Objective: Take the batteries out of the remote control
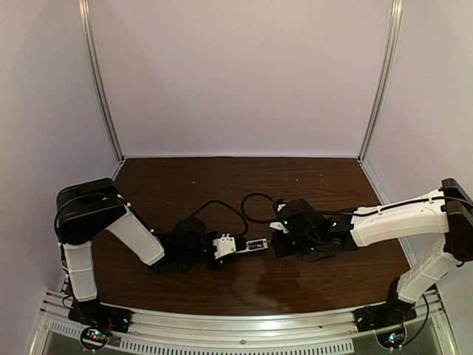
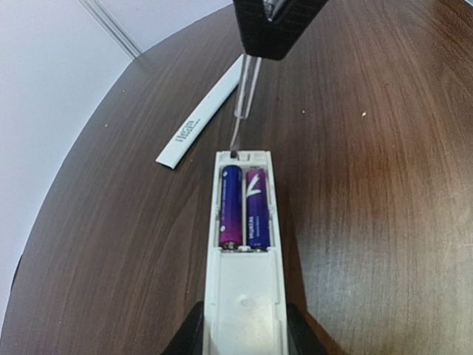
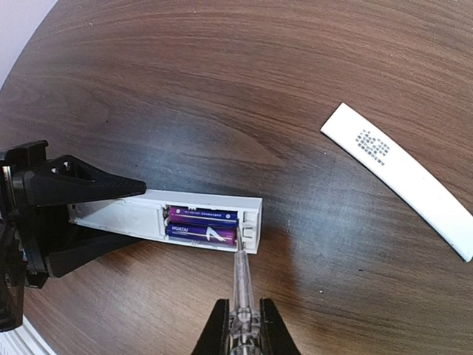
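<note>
A: How far along are we?

B: Start at the left gripper [image 2: 244, 336]. It is closed on the sides of the remote [image 2: 244, 296] and holds it back-up, low at the table [image 2: 384, 185]. I can't tell whether it rests on the wood. The cover [image 2: 198, 122] is already off and lies on the table, well apart from the remote. That part is done.

A: And the batteries?

B: Both batteries [image 2: 230, 203] sit side by side in the remote's open back, neither one lifted. So I'd say the unloading itself isn't begun, and there are two to come out.

A: What about the right gripper?

B: The right gripper [image 3: 240, 331] is pinched narrow on the clear handle of a screwdriver [image 3: 241, 279], open no wider than the handle. The shaft points at the end of the remote away from the left gripper.

A: Is it touching?

B: From the left wrist, the tip looks set in a small dark notch in that end wall, just past the battery ends. From the right wrist it's at the same edge, beside the nearer battery. I can't tell whether it presses or only rests there.

A: Next, then?

B: My guess is to work the tip under a battery end and lever it up, with the left grip firm so the remote doesn't twist.
</note>
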Tool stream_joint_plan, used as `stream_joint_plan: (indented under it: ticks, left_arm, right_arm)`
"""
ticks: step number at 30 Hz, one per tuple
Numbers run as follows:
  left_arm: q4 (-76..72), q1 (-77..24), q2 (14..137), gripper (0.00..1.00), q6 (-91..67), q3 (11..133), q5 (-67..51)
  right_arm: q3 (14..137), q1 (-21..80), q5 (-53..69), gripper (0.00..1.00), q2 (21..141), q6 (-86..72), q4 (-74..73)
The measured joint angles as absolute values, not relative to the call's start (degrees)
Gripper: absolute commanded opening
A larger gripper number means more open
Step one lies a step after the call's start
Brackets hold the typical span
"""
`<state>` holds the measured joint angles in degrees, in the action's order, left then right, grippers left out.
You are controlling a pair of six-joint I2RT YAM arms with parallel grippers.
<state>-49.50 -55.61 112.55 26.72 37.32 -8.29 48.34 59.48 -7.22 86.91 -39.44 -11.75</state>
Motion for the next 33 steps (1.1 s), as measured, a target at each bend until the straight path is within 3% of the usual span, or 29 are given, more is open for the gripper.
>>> stream_joint_plan:
  ticks: [33]
  left_arm:
    - [-49.58,-55.72,113.10,0.00,26.98,38.00,-7.55]
  right_arm:
    - [49.25,59.94,-9.45,0.00,88.44,-39.44,-12.16]
